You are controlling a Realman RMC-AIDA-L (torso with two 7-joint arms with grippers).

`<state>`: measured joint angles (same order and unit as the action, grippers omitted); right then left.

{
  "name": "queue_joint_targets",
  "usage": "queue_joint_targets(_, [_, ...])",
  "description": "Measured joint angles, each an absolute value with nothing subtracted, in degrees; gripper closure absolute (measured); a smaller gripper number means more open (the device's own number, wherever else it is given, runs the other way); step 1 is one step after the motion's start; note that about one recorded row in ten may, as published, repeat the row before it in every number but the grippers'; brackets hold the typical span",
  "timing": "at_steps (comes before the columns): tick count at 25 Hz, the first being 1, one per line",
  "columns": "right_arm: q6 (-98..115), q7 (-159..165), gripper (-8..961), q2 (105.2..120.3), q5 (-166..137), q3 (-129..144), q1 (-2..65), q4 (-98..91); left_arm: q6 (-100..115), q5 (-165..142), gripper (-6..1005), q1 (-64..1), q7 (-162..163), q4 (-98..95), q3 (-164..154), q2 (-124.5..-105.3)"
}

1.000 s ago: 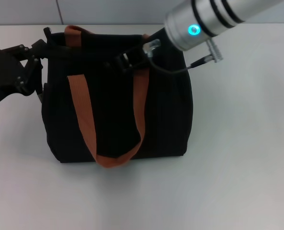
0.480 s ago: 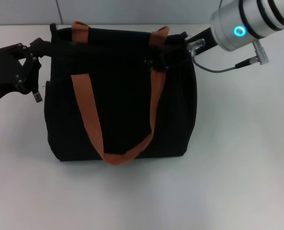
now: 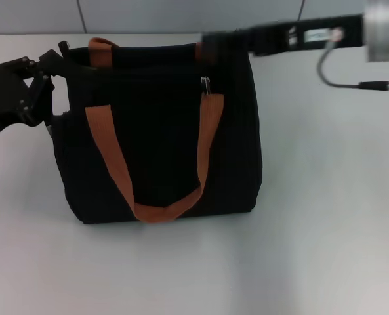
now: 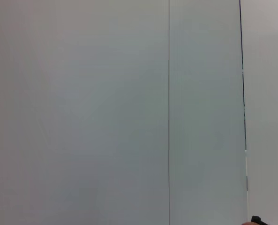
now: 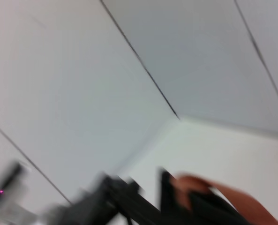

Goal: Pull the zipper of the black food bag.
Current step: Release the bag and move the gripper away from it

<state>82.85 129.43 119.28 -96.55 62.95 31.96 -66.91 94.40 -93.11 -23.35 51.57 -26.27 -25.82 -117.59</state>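
From the head view, the black food bag stands upright on the white bench, its broad front face toward the camera and its long top edge running left to right. Two orange-brown handles show: one loops down the front in a U, while only short stubs of the other rise at the back rim. The zipper is a small silver tab hanging just below the top edge, right of centre, above the right leg of the front handle; its long axis is roughly vertical. The zipper line itself is lost against the black fabric.

The left gripper is at the bag's upper left corner, its dark fingers against the rim there; black on black hides whether they are clenched on fabric or loose, so I cannot tell. The right gripper reaches in from the right along the top right edge of the bag, smeared by motion; I cannot tell how its fingers stand. A pale label on that arm is unreadable. A cable loops beneath the silver forearm, which is cut off at the frame edge.

The left wrist view shows pale wall panels with thin seams and a bit of the bag at the bottom right corner.

The right wrist view is heavily blurred: wall panels, a strip of bench, and a dark mass with an orange patch, likely the bag and a handle.
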Motion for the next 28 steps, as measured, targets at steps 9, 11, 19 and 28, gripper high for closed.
queue_joint_targets(9, [105.75, 89.86, 566, 118.31, -81.68, 50.18, 27.97, -46.44, 94.45, -93.34, 908, -23.38, 52.94, -26.28, -26.26, -117.6])
queue_joint_targets(11, [106.91, 83.33, 472, 118.11, -82.11, 49.59, 26.68, -43.13, 94.45, -93.5, 907, -23.38, 53.28, -26.28, -26.51, -117.6])
queue_joint_targets(19, [107.45, 65.62, 206, 118.32, -93.43, 49.96, 24.14, -34.51, 94.39, -93.63, 903, -23.12, 54.64, -26.48, -28.06, -117.39])
queue_joint_targets(28, [104.1, 54.07, 133, 118.69, -104.58, 49.94, 24.01, -29.18, 93.79, -94.38, 899, -23.21, 56.59, -26.63, -28.48, -117.0])
